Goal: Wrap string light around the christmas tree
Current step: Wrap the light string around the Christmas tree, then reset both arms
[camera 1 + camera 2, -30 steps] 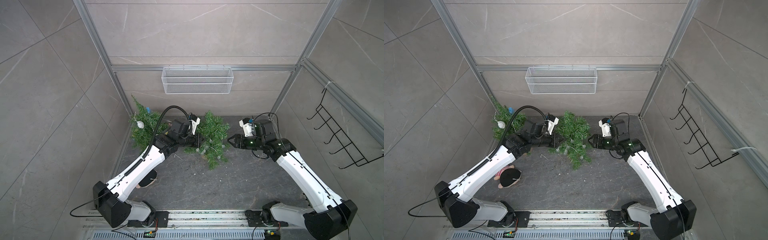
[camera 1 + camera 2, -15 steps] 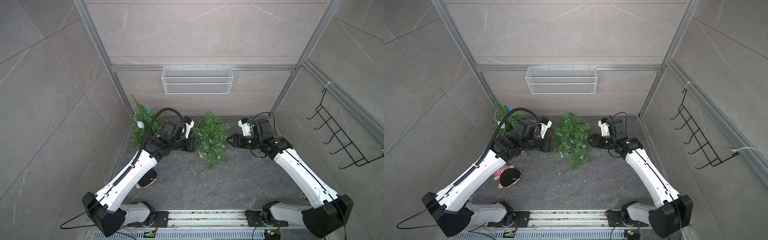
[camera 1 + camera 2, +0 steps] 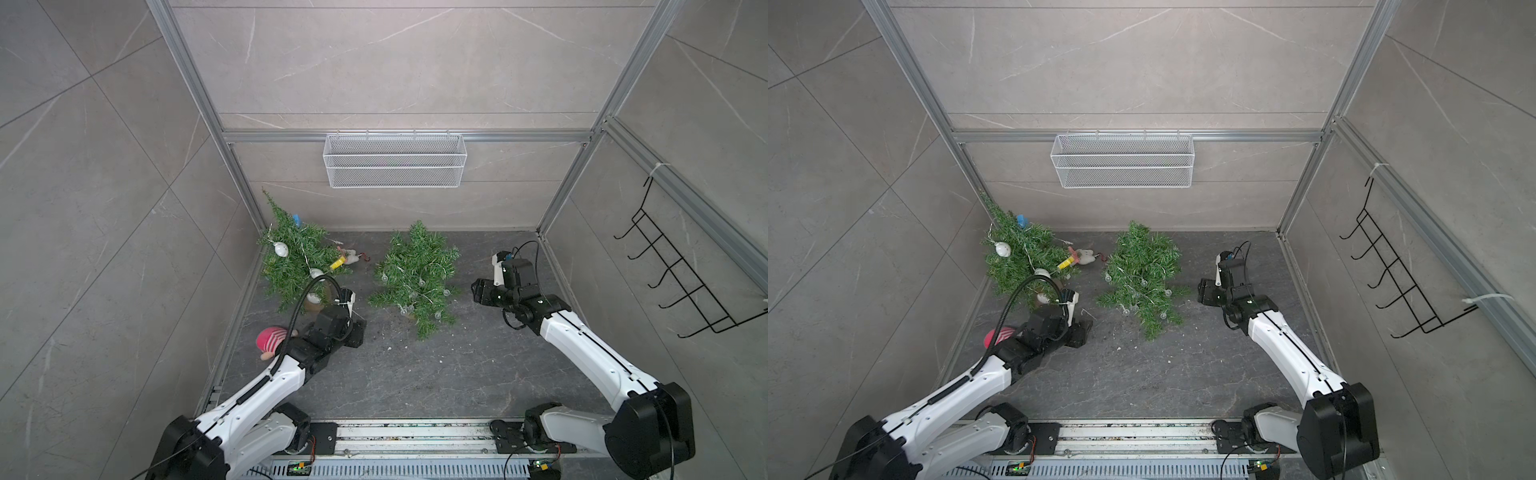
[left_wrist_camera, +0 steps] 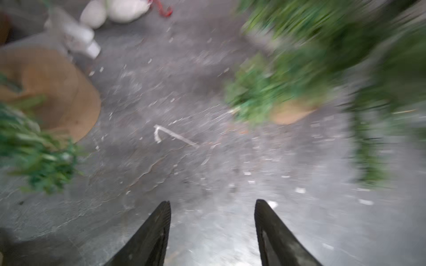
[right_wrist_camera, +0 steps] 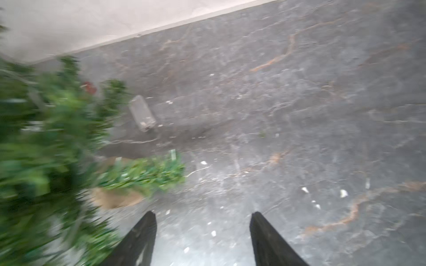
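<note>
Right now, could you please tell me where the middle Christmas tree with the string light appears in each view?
In a top view: tree just right of mid-picture, on the tabletop.
In a top view: tree just left of mid-picture.
Left wrist: blurred tree beyond the open left gripper.
Right wrist: blurred tree beside the open right gripper.
Shared landmark: the dark veined tabletop.

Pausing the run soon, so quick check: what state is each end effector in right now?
Left end effector: open, holding nothing.
Right end effector: open, holding nothing.
</note>
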